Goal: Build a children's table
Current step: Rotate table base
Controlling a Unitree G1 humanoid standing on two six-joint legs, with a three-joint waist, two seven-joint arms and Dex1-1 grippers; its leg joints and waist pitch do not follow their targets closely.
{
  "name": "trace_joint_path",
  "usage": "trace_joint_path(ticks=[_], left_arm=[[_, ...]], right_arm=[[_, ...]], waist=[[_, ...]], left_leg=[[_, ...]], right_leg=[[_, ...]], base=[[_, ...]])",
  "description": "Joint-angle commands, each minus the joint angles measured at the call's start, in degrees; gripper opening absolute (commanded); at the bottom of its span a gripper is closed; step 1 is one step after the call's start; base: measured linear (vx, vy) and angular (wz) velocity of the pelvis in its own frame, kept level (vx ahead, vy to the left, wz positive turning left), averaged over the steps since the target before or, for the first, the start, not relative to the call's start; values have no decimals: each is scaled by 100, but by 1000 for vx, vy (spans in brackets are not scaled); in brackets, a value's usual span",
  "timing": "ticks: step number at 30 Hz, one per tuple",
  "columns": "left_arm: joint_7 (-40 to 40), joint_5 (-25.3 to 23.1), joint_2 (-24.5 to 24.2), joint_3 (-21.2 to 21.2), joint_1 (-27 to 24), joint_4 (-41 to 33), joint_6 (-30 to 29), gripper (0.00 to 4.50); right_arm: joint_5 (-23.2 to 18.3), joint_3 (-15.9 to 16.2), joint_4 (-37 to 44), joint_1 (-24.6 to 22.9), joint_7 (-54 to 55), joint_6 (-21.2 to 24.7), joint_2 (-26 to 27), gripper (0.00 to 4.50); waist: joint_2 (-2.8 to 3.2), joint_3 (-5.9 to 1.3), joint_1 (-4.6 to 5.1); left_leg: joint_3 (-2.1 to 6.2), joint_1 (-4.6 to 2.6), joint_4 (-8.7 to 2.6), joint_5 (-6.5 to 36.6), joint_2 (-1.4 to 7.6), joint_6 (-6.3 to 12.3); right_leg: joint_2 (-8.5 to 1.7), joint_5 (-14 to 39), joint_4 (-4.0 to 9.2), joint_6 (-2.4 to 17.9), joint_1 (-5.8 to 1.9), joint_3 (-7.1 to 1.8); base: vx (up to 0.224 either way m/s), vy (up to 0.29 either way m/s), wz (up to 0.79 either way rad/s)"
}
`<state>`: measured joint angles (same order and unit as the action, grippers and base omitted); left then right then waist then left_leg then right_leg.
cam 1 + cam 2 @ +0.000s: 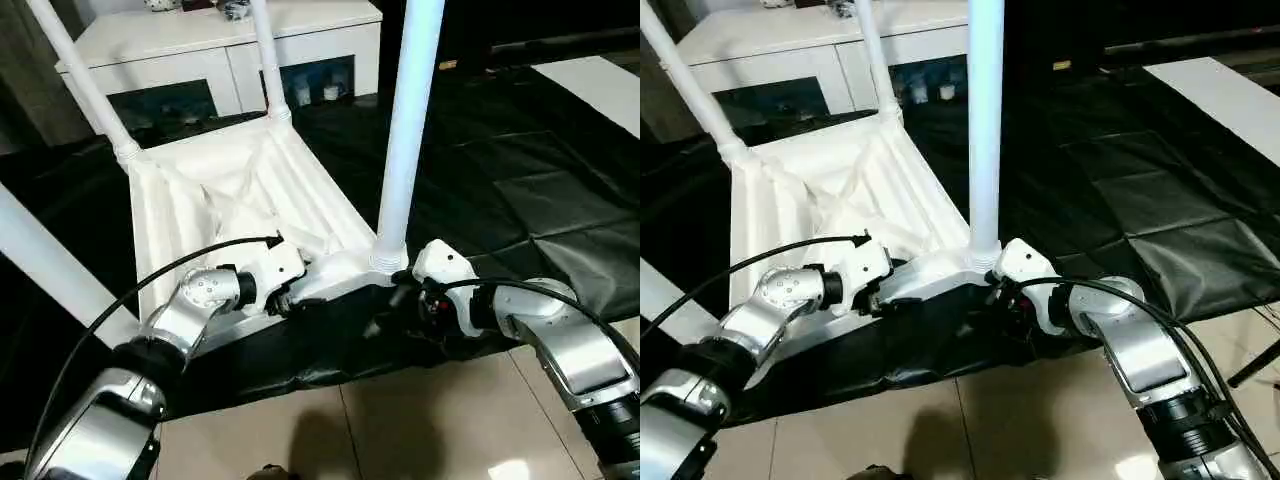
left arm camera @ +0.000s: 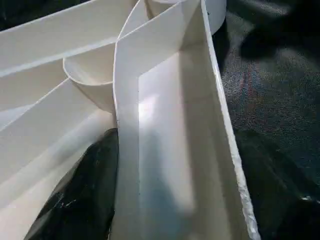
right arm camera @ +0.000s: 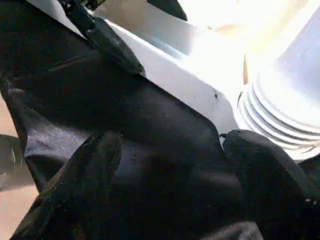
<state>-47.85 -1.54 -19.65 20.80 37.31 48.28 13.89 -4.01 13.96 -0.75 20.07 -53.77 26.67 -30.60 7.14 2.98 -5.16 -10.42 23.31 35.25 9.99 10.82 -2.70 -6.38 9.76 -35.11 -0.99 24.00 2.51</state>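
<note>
The children's table lies upside down on the black cover, its white tabletop (image 1: 230, 200) showing its ribbed underside. Four white legs stand up from the corner sockets: the near-right leg (image 1: 405, 150), the near-left (image 1: 50, 265), the far-left (image 1: 85, 85) and the far-right (image 1: 270, 60). My left gripper (image 1: 290, 298) straddles the near rim; one black finger (image 2: 75, 195) presses the inner wall and the other sits outside the rim. My right gripper (image 1: 400, 300) is at the near-right corner socket (image 3: 280, 115), low against the black cover. It stands open, with black cloth between its fingers (image 3: 85, 185).
A white cabinet (image 1: 220, 40) with dark glass doors stands behind the table. The black cover (image 1: 520, 180) spreads wide to the right, with a white panel (image 1: 600, 85) at its far right. Tiled floor (image 1: 400, 430) begins just below the cover's near edge.
</note>
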Motion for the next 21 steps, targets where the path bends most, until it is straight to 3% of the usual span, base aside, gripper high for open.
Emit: trace_joint_path(ticks=[1, 8, 9, 10, 11, 13, 14, 15, 18, 19, 20, 21], left_arm=[[167, 65, 15, -298, 381, -204, 634, 315], [315, 98, 180, -472, 543, 159, 1122, 315], [321, 85, 178, -474, 546, 218, 1128, 315], [367, 31, 166, -451, 548, 274, 1125, 315], [424, -38, 133, -430, 549, 335, 1148, 315], [338, -15, 95, -447, 535, 381, 1013, 315], [201, 51, 55, -483, 506, 383, 863, 315], [152, 80, 37, -503, 490, 369, 812, 369], [50, 272, 3, -675, 399, 231, 642, 390], [-162, 542, 16, -814, 248, -94, 414, 406], [-345, 725, 3, -886, 118, -363, 249, 422], [-478, 836, -27, -913, 1, -602, 136, 429]], right_arm=[[-40, -40, 18, 54, -1, -33, -52, 371], [7, 11, 203, -63, 36, 15, -95, 371], [19, 28, 185, -52, 67, 13, -57, 371], [28, 43, 169, -44, 79, 4, -35, 371], [34, 63, 150, -26, 97, -17, 1, 371], [34, 86, 124, -3, 128, -40, 68, 371], [36, 109, 114, 13, 162, -60, 126, 371], [36, 116, 108, 17, 176, -78, 146, 371], [-50, 86, 90, 12, 229, -124, 252, 371], [-142, -22, 54, 19, 275, -111, 310, 371], [-212, -100, 31, 26, 291, -92, 341, 371], [-251, -149, 14, 29, 283, -95, 339, 371]], waist=[[-176, -516, 25], [-188, -523, 3], [-113, -524, -8], [-149, -522, 10], [-30, -521, -6], [-83, -515, 17], [-72, -524, 12], [-79, -526, 12], [-66, -525, 1], [-148, -521, -2], [-130, -511, -51], [-149, -494, -32]], left_leg=[[27, -130, -324, 673, 113, 548], [26, -141, -320, 779, 119, 516], [41, -137, -320, 759, 120, 517], [38, -127, -323, 761, 120, 527], [54, -137, -324, 823, 118, 504], [45, -125, -330, 907, 110, 478], [59, -117, -337, 924, 110, 452], [59, -119, -341, 943, 114, 433], [63, -129, -349, 988, 124, 394], [55, -123, -360, 998, 131, 395], [54, -137, -372, 1052, 160, 402], [45, -135, -376, 1122, 153, 394]], right_leg=[[-120, 545, 322, 1360, -314, -100], [-122, 607, 326, 1382, -317, -106], [-129, 581, 313, 1397, -316, -100], [-119, 515, 320, 1404, -319, -93], [-126, 535, 308, 1418, -313, -87], [-115, 505, 332, 1405, -322, -83], [-126, 467, 311, 1422, -340, -77], [-127, 433, 313, 1433, -336, -75], [-133, 360, 298, 1501, -335, -71], [-135, 378, 305, 1521, -340, -72], [-171, 610, 282, 1601, -313, -73], [-144, 719, 298, 1574, -297, -73]], base=[[0, 0, 0], [0, 0, 0], [0, 0, 0], [0, 0, 0], [0, 0, 0], [0, 0, 0], [0, 0, 0], [0, 0, 0], [0, 0, 0], [0, 0, 0], [0, 0, 0], [0, 0, 0]])
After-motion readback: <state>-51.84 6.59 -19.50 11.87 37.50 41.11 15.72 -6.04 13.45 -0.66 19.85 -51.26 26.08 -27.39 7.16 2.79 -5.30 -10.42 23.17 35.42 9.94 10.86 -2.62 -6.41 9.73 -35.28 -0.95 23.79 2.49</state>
